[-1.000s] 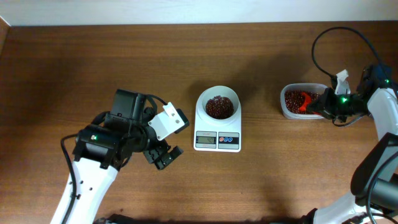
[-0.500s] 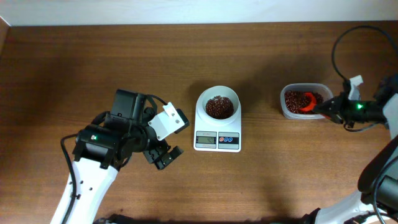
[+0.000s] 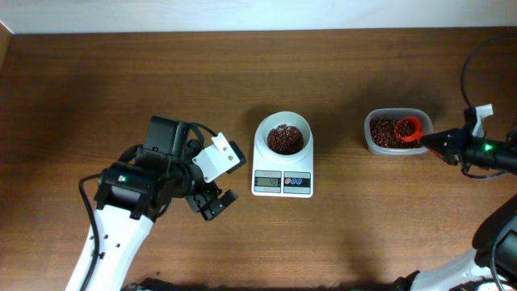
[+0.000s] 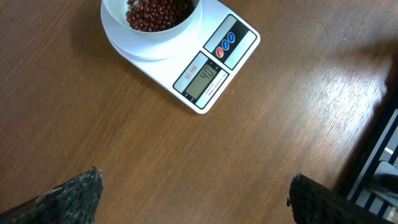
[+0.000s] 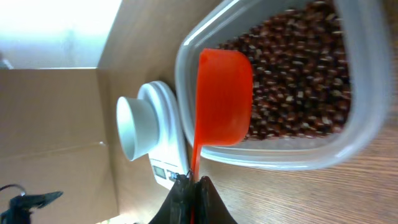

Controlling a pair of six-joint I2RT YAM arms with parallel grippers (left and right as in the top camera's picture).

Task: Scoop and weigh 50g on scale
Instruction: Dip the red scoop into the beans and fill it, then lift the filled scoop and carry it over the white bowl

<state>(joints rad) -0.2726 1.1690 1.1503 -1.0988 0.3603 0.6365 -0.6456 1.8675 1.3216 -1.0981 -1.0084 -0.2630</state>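
Scale (image 3: 282, 158) sits mid-bench, white, with its round bowl (image 3: 283, 123) on top and a small heap of dark red-brown beans (image 3: 284, 139) inside; grey display and the blue buttons face the near edge, digits too small for me to read; left wrist cam shows the same scale (image 4: 205, 62) up at the top of its view, bare bench (image 4: 124, 143) below it

left jaws are spread wide, holding nothing, hanging over bare wood just left of the scale and not touching it

over on the right there's a clear plastic tub (image 3: 373, 145) well apart from the scale, with plenty more beans (image 3: 386, 129) in it; right jaws are pinched together on the thin handle of an orange scoop (image 3: 409, 128), reaching in from the right edge of the bench; the scoop's cup is at the tub's right end, over the beans

right wrist cam looks straight down the handle at the scoop (image 5: 224, 96) over the tub (image 5: 280, 158); can't tell whether the cup has any beans in it, or whether it touches the heap
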